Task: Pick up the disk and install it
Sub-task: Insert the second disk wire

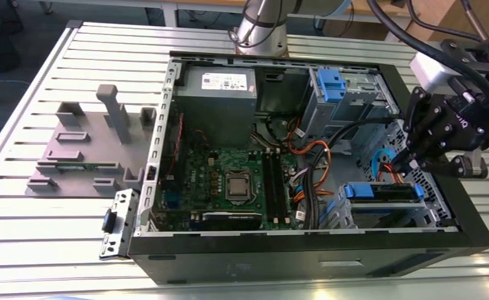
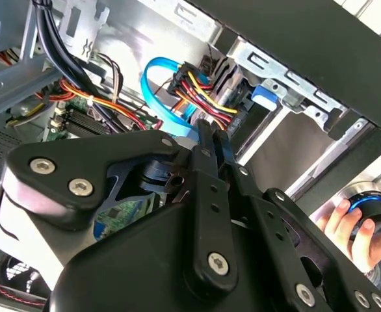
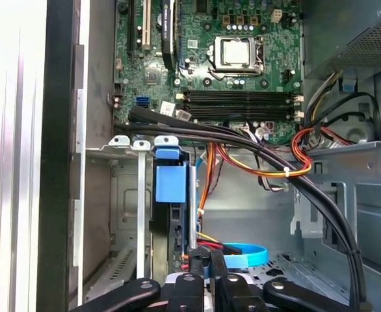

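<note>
The disk (image 1: 383,192) sits in the lower drive cage at the exterior view's right of the open computer case, with its blue bracket facing up. In the first wrist view the disk (image 3: 171,184) stands edge-on in the cage slot, and the second wrist view shows its blue end (image 2: 262,94). My gripper (image 1: 397,165) hangs just above and behind the disk, by the orange and blue cables. Its fingers are nearly together in both wrist views, and something thin is held between them.
Black, orange and red cable bundles (image 3: 268,162) cross between the motherboard (image 1: 227,181) and the drive cage. A second blue latch (image 1: 331,80) sits on the upper bay. A grey fixture block (image 1: 86,150) lies on the slatted table. A person's hand (image 2: 346,224) holds a round knob beside the case.
</note>
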`<state>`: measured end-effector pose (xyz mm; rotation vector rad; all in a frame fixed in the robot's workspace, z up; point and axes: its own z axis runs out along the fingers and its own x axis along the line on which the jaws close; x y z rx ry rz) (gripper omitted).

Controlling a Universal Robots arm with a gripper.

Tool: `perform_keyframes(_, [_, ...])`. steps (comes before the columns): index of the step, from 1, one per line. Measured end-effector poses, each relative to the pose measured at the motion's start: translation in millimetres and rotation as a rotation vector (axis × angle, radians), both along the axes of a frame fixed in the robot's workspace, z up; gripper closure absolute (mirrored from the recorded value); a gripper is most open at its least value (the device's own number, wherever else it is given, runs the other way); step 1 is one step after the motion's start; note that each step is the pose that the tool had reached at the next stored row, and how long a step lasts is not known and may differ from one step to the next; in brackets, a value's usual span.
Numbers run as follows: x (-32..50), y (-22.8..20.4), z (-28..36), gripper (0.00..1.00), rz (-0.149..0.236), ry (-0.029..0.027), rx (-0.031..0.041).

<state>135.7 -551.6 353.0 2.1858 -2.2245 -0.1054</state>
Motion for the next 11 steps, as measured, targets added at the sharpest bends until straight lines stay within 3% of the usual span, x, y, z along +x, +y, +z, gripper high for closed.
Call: perform_keyframes(11, [-5.3, -7.8, -4.8, 0.84, 0.000, 0.0000, 0.0000])
